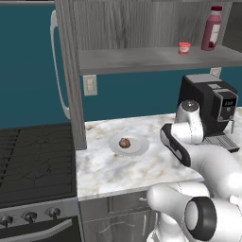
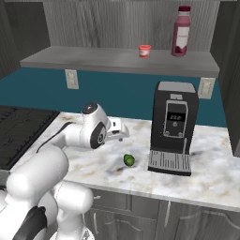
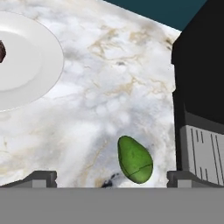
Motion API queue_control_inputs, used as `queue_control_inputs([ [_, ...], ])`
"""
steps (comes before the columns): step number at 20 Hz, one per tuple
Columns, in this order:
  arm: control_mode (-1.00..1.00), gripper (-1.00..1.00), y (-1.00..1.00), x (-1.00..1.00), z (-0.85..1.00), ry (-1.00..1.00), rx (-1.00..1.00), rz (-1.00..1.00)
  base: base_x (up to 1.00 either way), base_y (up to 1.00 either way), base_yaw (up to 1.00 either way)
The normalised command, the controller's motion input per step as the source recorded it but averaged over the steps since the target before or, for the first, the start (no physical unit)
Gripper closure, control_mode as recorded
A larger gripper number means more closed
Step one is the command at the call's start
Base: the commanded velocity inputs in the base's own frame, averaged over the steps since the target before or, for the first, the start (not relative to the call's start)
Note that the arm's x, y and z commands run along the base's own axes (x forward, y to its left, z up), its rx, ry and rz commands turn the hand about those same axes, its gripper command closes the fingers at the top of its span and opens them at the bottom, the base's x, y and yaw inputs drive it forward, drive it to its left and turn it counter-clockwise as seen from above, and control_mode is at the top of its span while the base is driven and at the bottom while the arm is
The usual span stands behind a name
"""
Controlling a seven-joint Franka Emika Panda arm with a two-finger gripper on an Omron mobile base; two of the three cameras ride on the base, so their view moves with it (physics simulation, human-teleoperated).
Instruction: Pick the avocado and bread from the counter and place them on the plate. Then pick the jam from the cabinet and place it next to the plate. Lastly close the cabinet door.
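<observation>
The avocado [image 3: 135, 159] lies on its side on the marbled counter [image 3: 109, 87], just beside the drip tray of the black coffee machine [image 2: 173, 126] and well apart from the plate [image 1: 137, 147]. The bread [image 1: 125, 142] already sits on that plate, so the avocado looks like the thing to fetch now. The gripper [image 3: 111, 178] hangs above the avocado with its fingertips [image 3: 43, 178] spread wide and nothing between them.

Judging by its look, the avocado is small, light and firm, with a glossy skin that could slip out of a shallow pinch. Its egg shape may roll if nudged from one end. The safest hold would be across its narrow middle, with the fingers closing on the two long flanks, low enough to sit below the widest bulge. A faint crease runs over the lower end; it should not matter for the grip.

On the cabinet shelf [image 2: 117, 60], above the coffee machine, stand the jam [image 2: 144, 51] and a tall dark-red bottle [image 2: 181, 32]. The bottle's pale label carries no readable text. The coffee machine's small display shows digits too small to read.
</observation>
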Motion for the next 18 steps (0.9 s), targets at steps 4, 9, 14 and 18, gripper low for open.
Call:
queue_control_inputs([
  [4,-1.0,-1.0,-0.18,-0.1,0.0,0.03,0.0,0.0,0.0,0.0,0.0],
  [9,-1.0,-1.0,-0.2,-0.1,0.0,0.0,0.0,0.0,0.0,0.0,0.0],
  [14,-1.0,-1.0,-0.17,-0.02,-0.04,0.03,0.0,0.0,0.0,0.0,0.0],
  [18,-1.0,-1.0,-0.14,0.0,-0.12,0.08,0.0,0.0,0.0,0.0,0.0],
])
